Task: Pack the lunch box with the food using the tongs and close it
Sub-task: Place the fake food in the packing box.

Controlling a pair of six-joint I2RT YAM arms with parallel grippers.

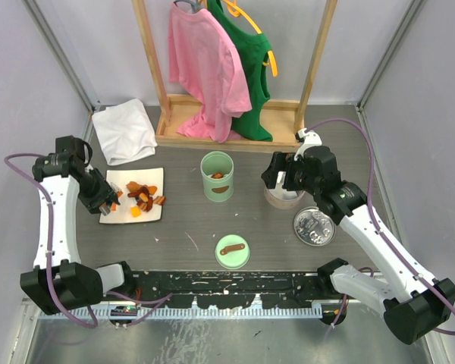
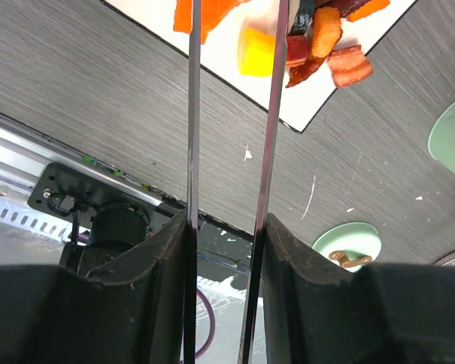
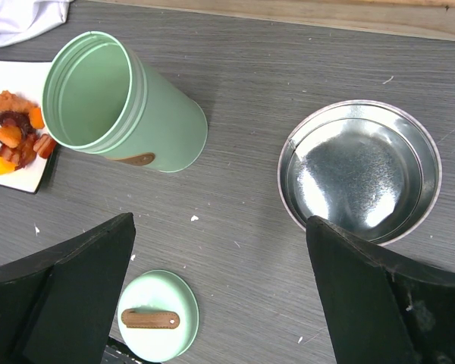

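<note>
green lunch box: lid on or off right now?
Off. The lunch box stands upright with its mouth open; the lid lies flat on the table, apart from it, strap up.

Food (image 1: 142,196) on plate (image 1: 148,174) at left, cloth (image 1: 123,130) behind — lunch box (image 1: 217,178) centre, lid (image 1: 232,251) before it, bowl (image 1: 314,226) right.

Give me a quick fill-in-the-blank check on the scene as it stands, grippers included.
1. The left gripper is shut on the ____.
2. The right gripper is ____ and holds nothing.
3. The lid lies flat on the ____, apart from the lunch box.
4. The food sits on a ____ plate.
Missing words: tongs; open; table; white.
</note>
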